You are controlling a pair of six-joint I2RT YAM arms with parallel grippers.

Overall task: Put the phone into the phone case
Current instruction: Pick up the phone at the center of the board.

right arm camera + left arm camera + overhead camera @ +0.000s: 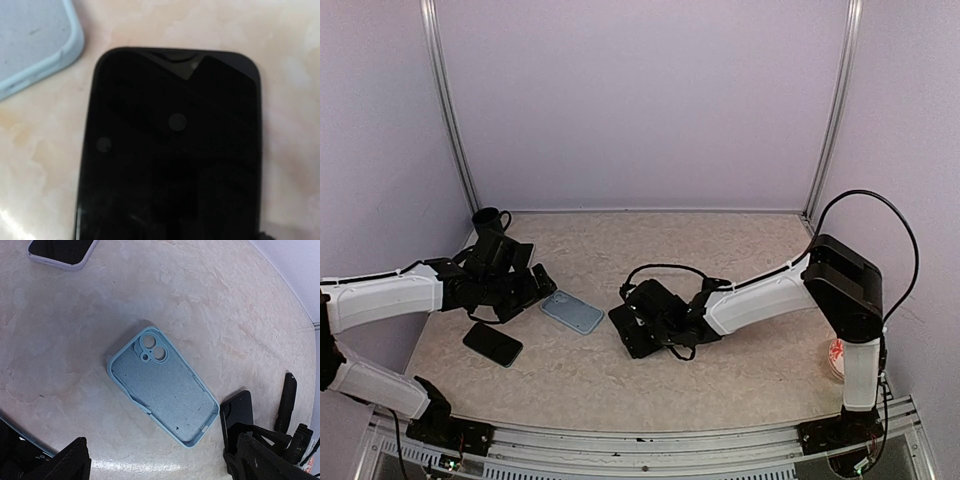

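The light blue phone case lies open side up on the table, between the two arms in the top view. Just to its right the black phone lies flat, its near end showing beside the case. My right gripper is low over this phone; its fingers are out of its wrist view, so I cannot see how they stand. A corner of the case sits at the phone's upper left. My left gripper is open just short of the case, nothing between its fingers.
A second dark phone in a lilac case lies on the table left of the blue case, near the left arm. Purple walls close in the back and both sides. A red-and-white object sits by the right arm's base.
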